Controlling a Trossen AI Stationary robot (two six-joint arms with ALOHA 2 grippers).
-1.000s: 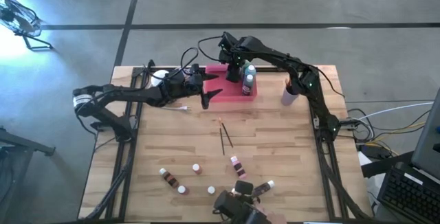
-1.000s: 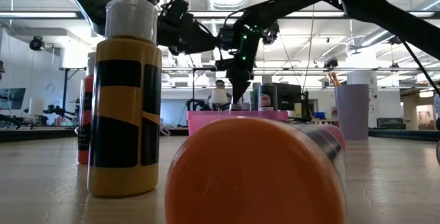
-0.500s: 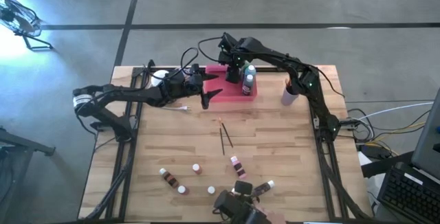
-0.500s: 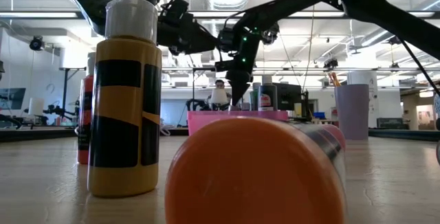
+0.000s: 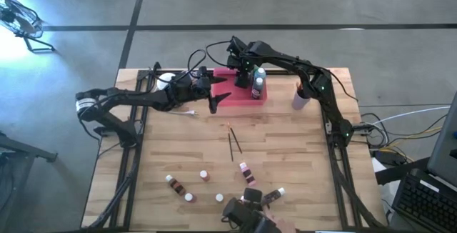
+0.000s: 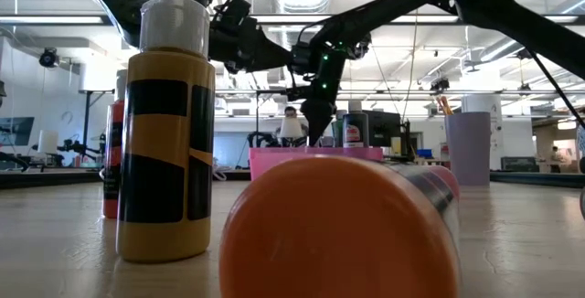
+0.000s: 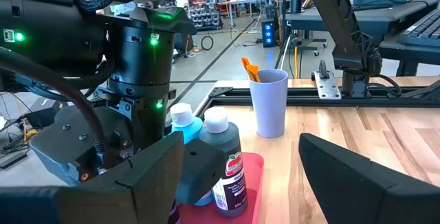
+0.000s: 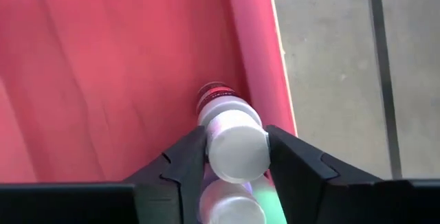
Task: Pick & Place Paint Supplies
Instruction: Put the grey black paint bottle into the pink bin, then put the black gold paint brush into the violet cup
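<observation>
My right gripper [image 5: 246,76] points steeply down into the pink tray [image 5: 239,94] at the table's far middle, its fingers opening around a small white-capped, red-labelled bottle [image 8: 221,110] next to the tray's far wall. A green bottle [image 7: 221,161] and a blue bottle [image 7: 185,124] stand in the tray beside it. My left gripper [image 7: 240,176] hovers open and level at the tray's left end, holding nothing. Thin brushes [image 5: 233,141] and several small bottles [image 5: 203,176] lie on the near half of the table. My right gripper has the small bottle's white cap [image 8: 237,148] between its two fingers, one on either side. The fingers come from above, slanting down. The bottle stands nearly upright below them, its bottom on or just over the tray's floor; which, I cannot tell.
A lilac cup [image 5: 300,98] with orange-tipped sticks stands right of the tray. A white globe lamp [image 5: 166,80] sits at the far left behind my left arm. In the low view a yellow bottle [image 6: 164,133] and a lying orange bottle [image 6: 338,225] fill the foreground.
</observation>
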